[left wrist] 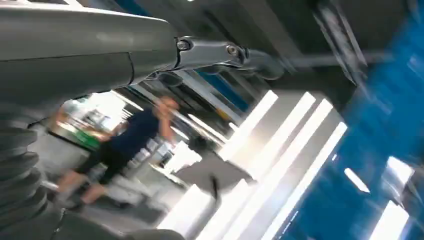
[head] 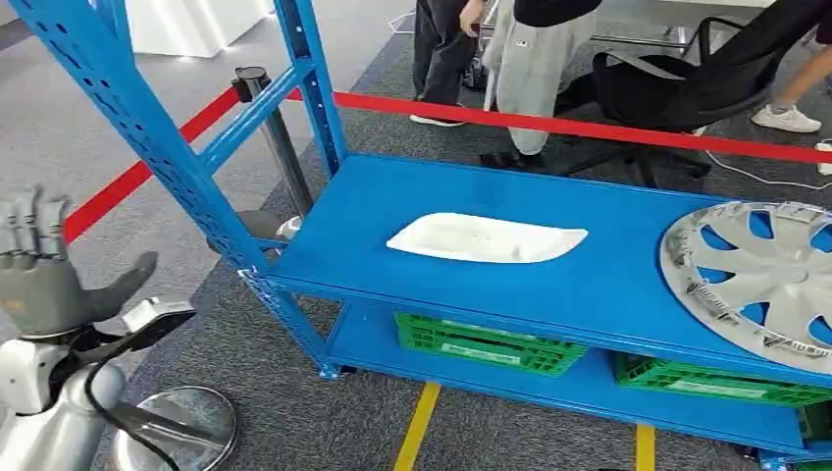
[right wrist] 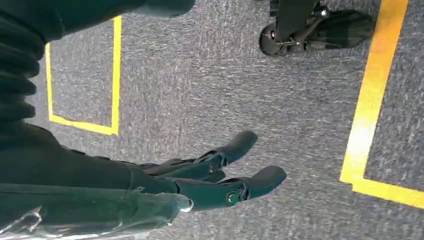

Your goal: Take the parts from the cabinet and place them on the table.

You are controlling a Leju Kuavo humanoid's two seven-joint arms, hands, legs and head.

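Still empty-handed: my left hand [head: 39,280] raised, fingers spread, well left of the blue cabinet [head: 608,285]; right hand [right wrist: 215,175] hangs loosely open. White part [head: 488,238] mid-shelf, wheel cover [head: 755,280] right. Step closer before reaching.

A tray [head: 488,238] lies on the cabinet's upper shelf [head: 608,275], near its middle; a wheel cover [head: 755,278] lies on the same shelf to the right, well apart from the tray; 2 crates [head: 488,342] [head: 721,381] sit on the lower shelf, side by side; a rope barrier [head: 579,127] runs behind the cabinet, with people standing beyond it; the left hand [head: 44,275] is raised left of the cabinet's front post [head: 147,128].
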